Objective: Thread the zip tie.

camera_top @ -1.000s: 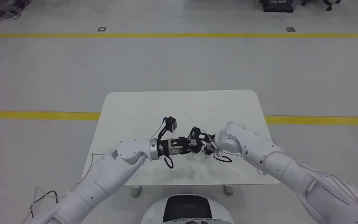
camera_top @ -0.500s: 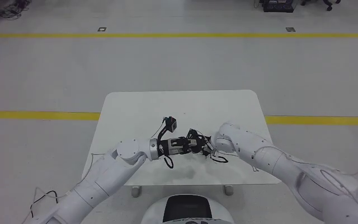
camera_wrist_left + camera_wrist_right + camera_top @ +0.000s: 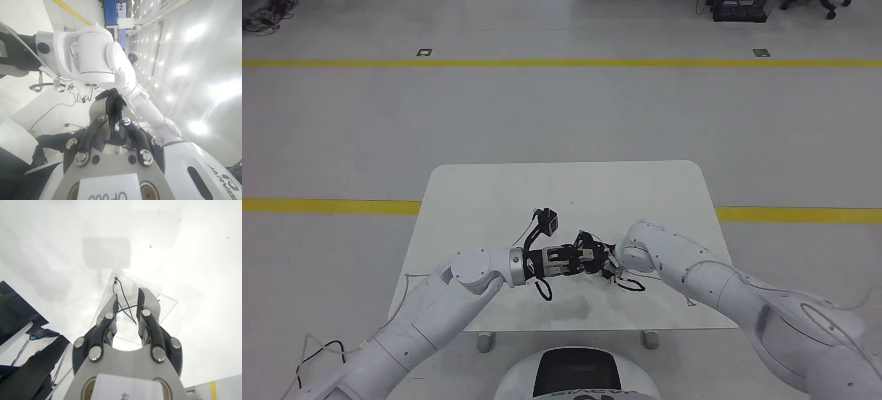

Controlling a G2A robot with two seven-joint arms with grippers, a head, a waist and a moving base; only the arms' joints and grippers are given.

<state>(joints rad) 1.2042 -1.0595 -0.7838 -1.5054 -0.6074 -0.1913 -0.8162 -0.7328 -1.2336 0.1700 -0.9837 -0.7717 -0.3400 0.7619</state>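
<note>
Both arms meet over the white table's (image 3: 542,190) front centre. Right gripper (image 3: 127,296): fingers spread, thin black zip tie (image 3: 127,308) crossing btwn them, touching one finger. Left gripper (image 3: 113,98): fingers pressed together on a black bit (image 3: 111,94), can't tell what.

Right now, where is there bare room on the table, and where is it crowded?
The table is bare across its far half, from the far edge to the left arm and right arm, both corners included. Crowded: the near middle, where the left tool and right tool meet; the patch between the arms is tight.
</note>
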